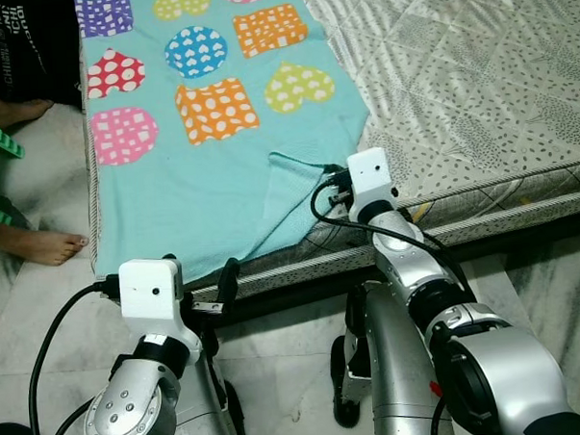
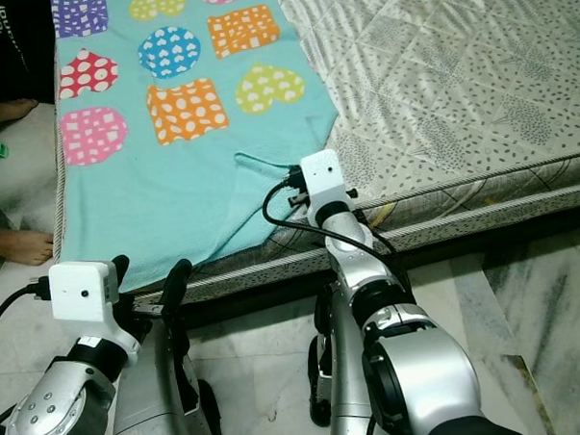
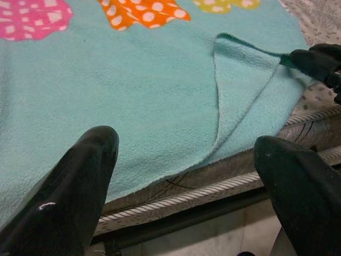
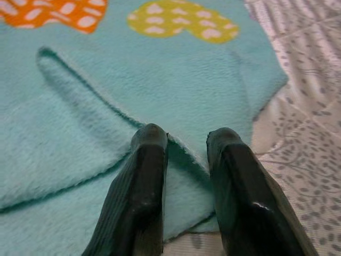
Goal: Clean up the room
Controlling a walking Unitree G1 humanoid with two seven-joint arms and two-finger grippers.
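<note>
The left gripper [image 3: 186,186] was held low at the foot of the bed [image 1: 520,183], its fingers spread wide and empty, just short of the blanket [image 1: 193,193]. Farther in, the right gripper [image 4: 186,160] was seen with its fingers apart at a folded-over corner of that turquoise blanket, which was spread over the left part of the mattress with its edge hanging over the side. For a tidy fold, the pinch would probably have to be made firm and the corner lifted clear before being drawn across. The fleece between the fingers was shown plainly from the right wrist; from the head camera it was hidden behind the wrist housing. Beyond, a person's bare foot [image 1: 46,247] was pictured on the floor [image 1: 287,372].
</note>
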